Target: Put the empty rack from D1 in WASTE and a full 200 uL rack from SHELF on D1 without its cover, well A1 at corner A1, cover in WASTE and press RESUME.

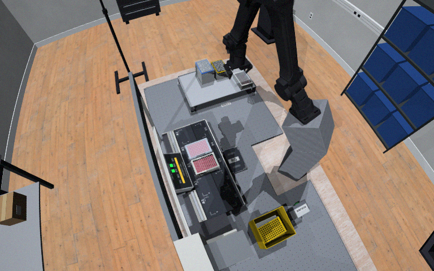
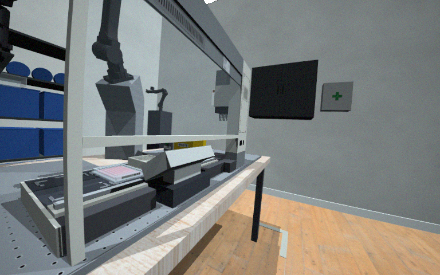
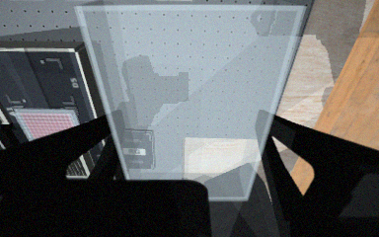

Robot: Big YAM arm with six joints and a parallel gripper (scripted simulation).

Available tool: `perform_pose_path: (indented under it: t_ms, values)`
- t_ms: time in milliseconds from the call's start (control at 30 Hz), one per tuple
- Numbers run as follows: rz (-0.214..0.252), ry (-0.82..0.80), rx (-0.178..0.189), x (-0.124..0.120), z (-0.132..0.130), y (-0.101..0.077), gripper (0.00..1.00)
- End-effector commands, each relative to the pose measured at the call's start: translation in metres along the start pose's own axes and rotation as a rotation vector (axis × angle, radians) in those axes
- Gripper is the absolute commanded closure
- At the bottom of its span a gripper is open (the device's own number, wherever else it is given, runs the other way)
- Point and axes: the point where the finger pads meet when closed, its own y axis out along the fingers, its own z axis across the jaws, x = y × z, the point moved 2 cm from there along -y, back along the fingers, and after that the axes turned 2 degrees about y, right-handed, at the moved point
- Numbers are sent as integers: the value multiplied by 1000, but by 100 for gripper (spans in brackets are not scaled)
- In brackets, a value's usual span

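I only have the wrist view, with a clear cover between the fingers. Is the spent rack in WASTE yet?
Observer: Yes. The top view shows a perforated yellow rack lying inside the yellow bin, with nothing over its rim.
Operator: Anything on D1?
Observer: No rack. D1 shows bare dark deck beside its A1 engraving.
Operator: Where is the gripper?
Observer: The gripper, shut on the cover, hangs over the shelf unit, beside a yellow-rimmed rack.
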Motion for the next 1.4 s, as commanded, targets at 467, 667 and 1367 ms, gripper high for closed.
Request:
perform_pose_path:
  t_ms: [467,667,1367]
  values:
    - [-20,15,17,8,84,-7,100]
    - [-11,17,14,11,115,-1,100]
    - [-12,-112,8,8,138,-3,100]
